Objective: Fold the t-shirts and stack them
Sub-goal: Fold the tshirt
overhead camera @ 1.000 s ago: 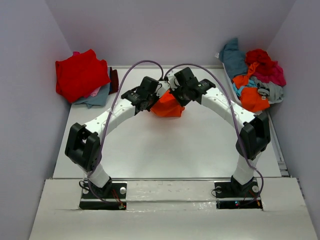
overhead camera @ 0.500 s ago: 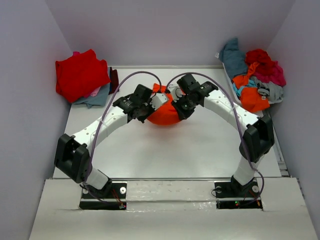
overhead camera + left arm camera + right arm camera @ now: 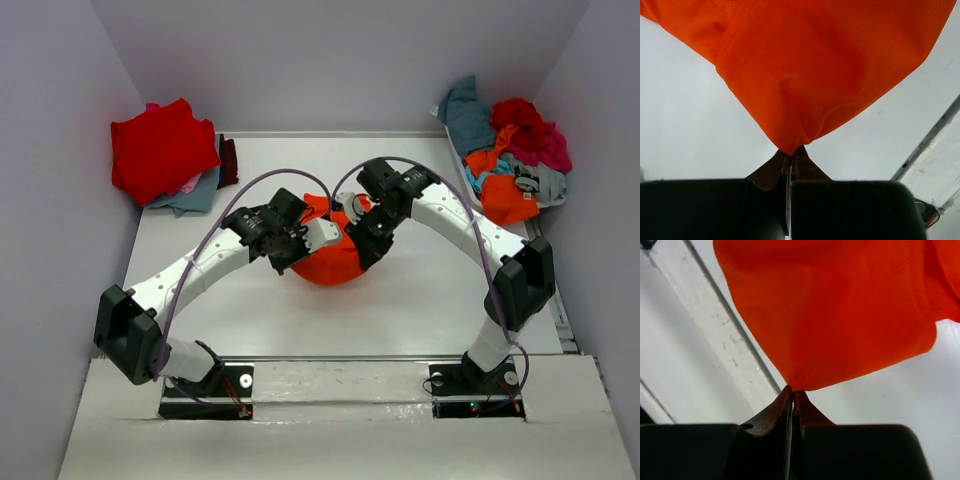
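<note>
A bright orange t-shirt (image 3: 330,255) hangs bunched between my two grippers over the middle of the table. My left gripper (image 3: 300,250) is shut on one pinched corner of it (image 3: 790,150). My right gripper (image 3: 365,243) is shut on another pinched corner (image 3: 792,388). The cloth spreads away from both pairs of fingers in the wrist views. A folded red t-shirt (image 3: 158,148) lies on a stack at the back left, with grey and magenta cloth under it. A heap of unfolded shirts (image 3: 510,155) in red, orange, teal, magenta and grey lies at the back right.
The white table (image 3: 420,300) has a raised rail (image 3: 555,290) along its right side. A dark maroon cloth (image 3: 229,160) lies beside the left stack. Purple walls close in on both sides and the back.
Both grippers have moved toward the near edge with the orange shirt between them, and the shirt now hangs lower and wider. The piles have not moved.
</note>
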`<move>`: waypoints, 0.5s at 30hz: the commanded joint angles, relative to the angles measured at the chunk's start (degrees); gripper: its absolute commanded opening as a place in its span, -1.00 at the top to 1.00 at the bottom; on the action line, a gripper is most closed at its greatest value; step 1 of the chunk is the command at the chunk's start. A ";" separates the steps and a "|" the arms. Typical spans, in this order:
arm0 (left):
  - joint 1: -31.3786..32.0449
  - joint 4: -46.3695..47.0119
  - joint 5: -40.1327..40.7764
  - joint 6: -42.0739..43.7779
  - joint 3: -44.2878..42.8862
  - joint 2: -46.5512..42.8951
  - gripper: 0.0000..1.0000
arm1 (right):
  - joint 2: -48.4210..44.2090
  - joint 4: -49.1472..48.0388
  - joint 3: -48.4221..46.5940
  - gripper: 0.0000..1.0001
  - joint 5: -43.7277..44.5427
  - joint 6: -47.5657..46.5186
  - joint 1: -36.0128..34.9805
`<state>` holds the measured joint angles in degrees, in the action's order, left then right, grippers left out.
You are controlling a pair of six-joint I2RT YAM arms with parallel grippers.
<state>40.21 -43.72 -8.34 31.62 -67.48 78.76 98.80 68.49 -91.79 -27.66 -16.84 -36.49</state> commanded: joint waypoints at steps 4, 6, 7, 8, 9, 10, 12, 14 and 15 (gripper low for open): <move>1.19 -7.07 -5.81 1.78 -0.80 -3.70 0.89 | -2.65 8.50 -0.40 0.86 -8.46 -4.69 -1.30; 1.19 -7.34 -6.34 1.70 -3.34 -3.79 0.89 | -2.83 9.38 -1.37 0.86 -7.77 -5.13 -1.30; 1.19 -7.25 -6.08 1.52 -3.97 -3.79 0.89 | -3.18 8.16 -1.38 0.86 -7.06 -4.78 -1.30; 1.19 -6.12 -5.73 1.34 -4.67 -3.70 0.89 | -3.44 7.28 -1.38 0.86 -6.27 -4.43 -1.30; 1.19 -5.41 -5.55 0.91 -5.37 -3.62 0.89 | -3.79 6.40 -1.38 0.86 -4.44 -4.17 -1.30; 1.19 -4.80 -5.11 0.82 -6.60 -3.44 0.89 | -3.71 5.79 -1.38 0.86 -3.55 -4.08 -1.30; 1.19 -2.51 -4.15 0.03 -8.09 -3.00 0.89 | -3.53 4.20 -2.16 0.86 -1.18 -3.55 -1.30; 1.19 -0.05 -3.71 -0.06 -8.72 -2.56 0.89 | -3.79 2.36 -2.61 0.86 1.19 -3.37 -1.30; 1.19 0.91 -2.92 -0.41 -8.89 -2.21 0.89 | -3.88 1.66 -2.78 0.86 1.99 -3.37 -1.30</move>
<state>41.19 -47.70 -12.49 32.14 -72.93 77.36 97.73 73.87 -91.79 -30.24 -18.44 -37.23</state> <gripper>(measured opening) 0.083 0.075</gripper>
